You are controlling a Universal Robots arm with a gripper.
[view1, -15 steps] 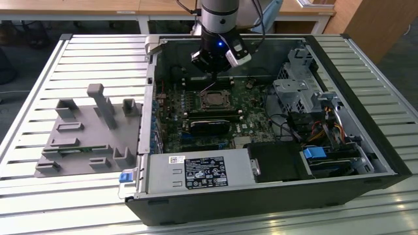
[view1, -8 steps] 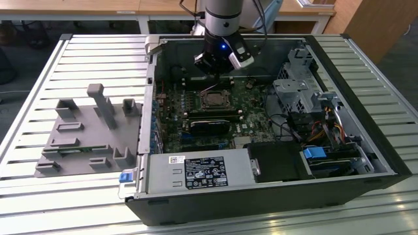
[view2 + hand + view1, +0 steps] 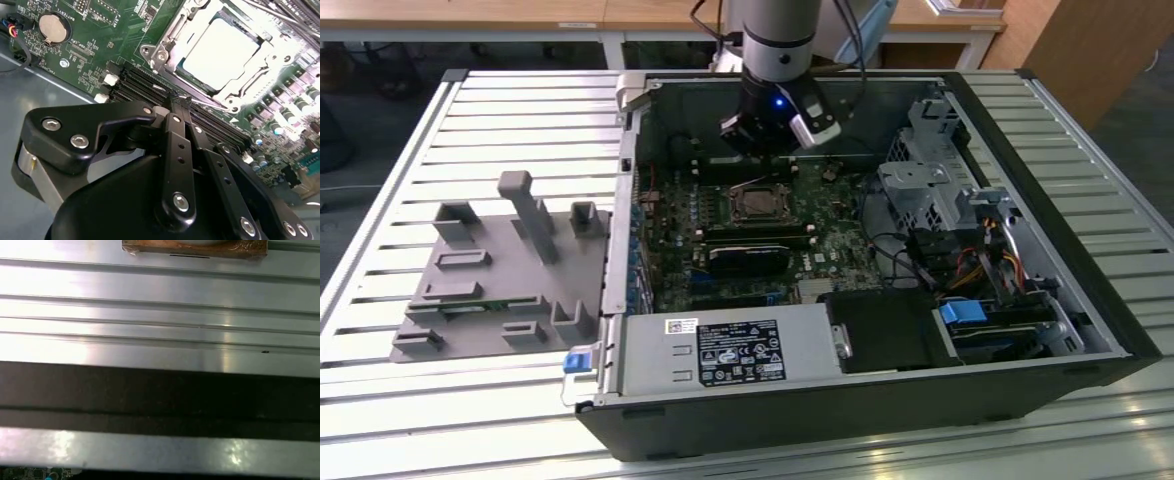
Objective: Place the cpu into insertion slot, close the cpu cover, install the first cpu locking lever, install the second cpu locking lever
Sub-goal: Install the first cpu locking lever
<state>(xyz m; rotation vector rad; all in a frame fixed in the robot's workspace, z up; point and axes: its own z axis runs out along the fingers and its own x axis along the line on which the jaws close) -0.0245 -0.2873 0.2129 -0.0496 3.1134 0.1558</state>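
One arm: reaches down into the open case [image 3: 1067, 300], its gripper [image 3: 176, 100] above the motherboard [image 3: 100, 40], beside the slot [image 3: 757, 203].
Gripper: fingers [image 3: 172, 107] pressed together, narrow, nothing between them.
Cpu [image 3: 222, 52]: seated in the slot, pale metal top showing.
Cover [image 3: 250, 80]: silvery frame lying flat round the cpu.
Levers: cannot tell whether latched.
Memory slots [image 3: 145, 87]: black, between the gripper tips and the socket.
Grey fixture [image 3: 500, 270]: on the slatted table [image 3: 400, 180], at the exterior view's left of the case.
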